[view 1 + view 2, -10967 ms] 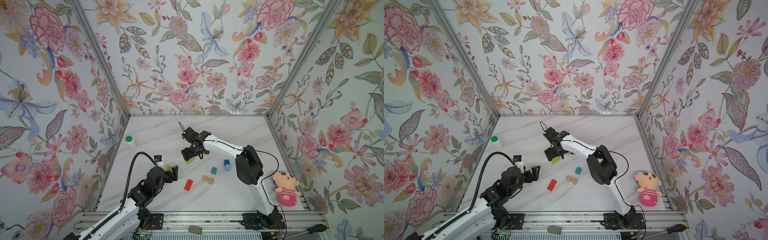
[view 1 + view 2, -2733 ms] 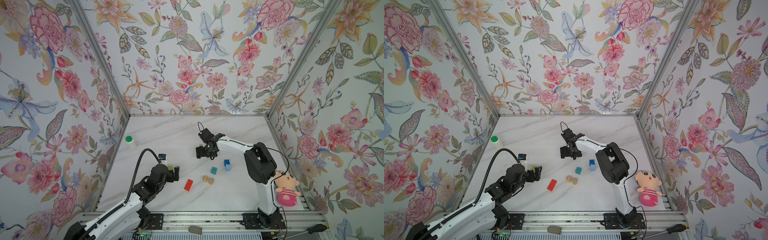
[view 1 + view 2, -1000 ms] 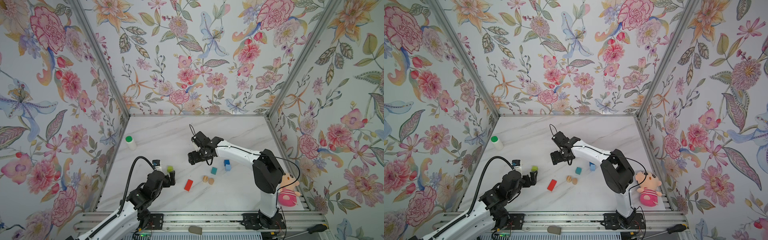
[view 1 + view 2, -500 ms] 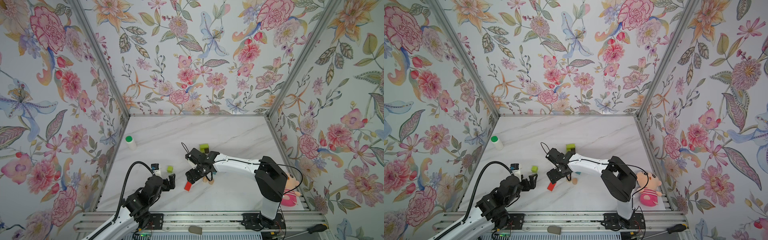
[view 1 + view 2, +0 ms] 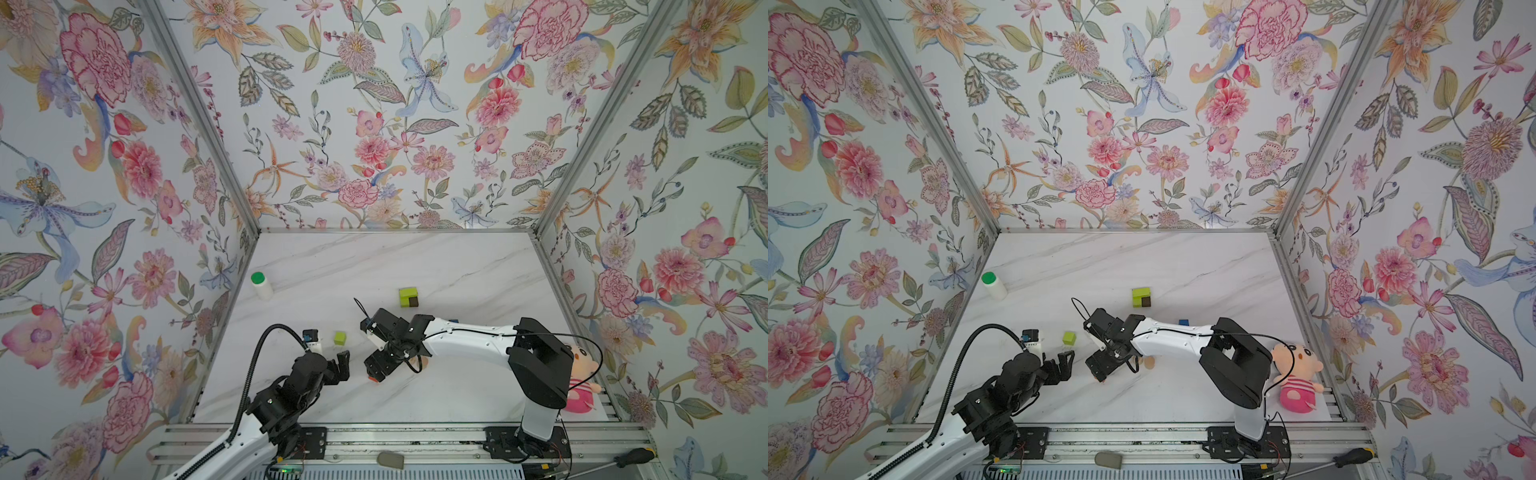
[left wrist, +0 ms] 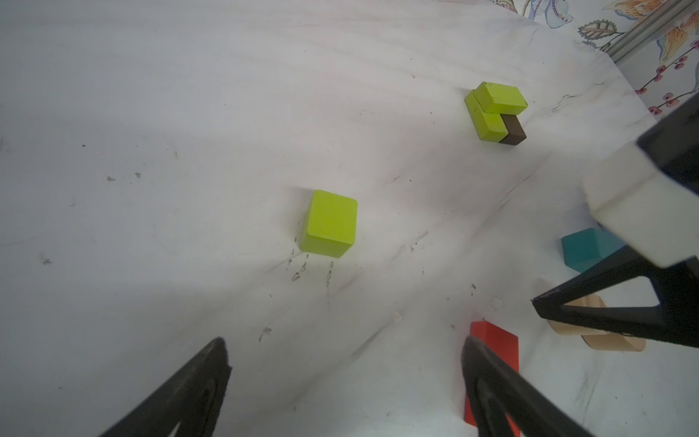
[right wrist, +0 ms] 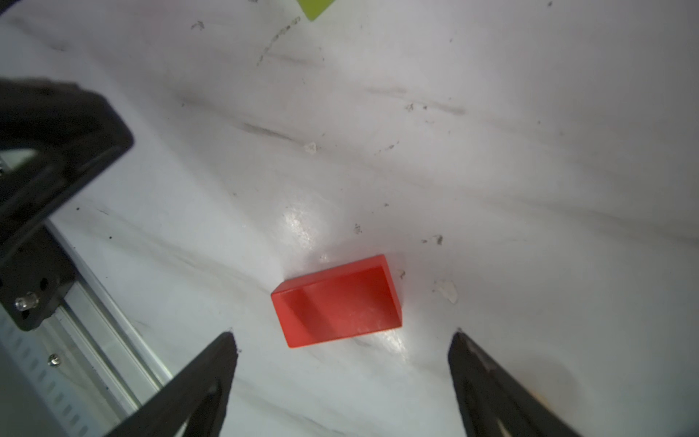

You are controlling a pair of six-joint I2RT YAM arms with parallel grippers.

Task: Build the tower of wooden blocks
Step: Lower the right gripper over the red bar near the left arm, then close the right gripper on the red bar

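Two grippers: our right gripper (image 7: pixel 342 335) hangs over the red block with its jaws spread wide and empty. Our left gripper (image 6: pixel 345 339) is likewise released and holds nothing.
Tower start (image 5: pixel 408 297): two yellow-green blocks and a dark brown one sit packed together, well beyond both pairs of jaws. We judge that the red block belongs there.
Red block (image 7: pixel 340 302): it lies flat on the tabletop (image 7: pixel 491 170), between the right jaws' lines and just ahead of their tips, with its long side running from jaw to jaw. We should nudge forward until it sits centred, then lower until the tips flank its short ends. We should close slowly so it does not skid or twist. If the long span feels loose, we turn the wrist and take the narrow sides instead.
Green cube (image 6: pixel 331 223): it stands alone ahead of the left jaws and apart from them. We should keep that arm where it is so the two grippers do not meet.
Teal block (image 6: pixel 582 251): it sits behind the right gripper, clear of the closing path.
Tan pieces (image 6: pixel 620 345): these sit just beside the right jaw's outer face. We should lift straight up so we do not brush them.
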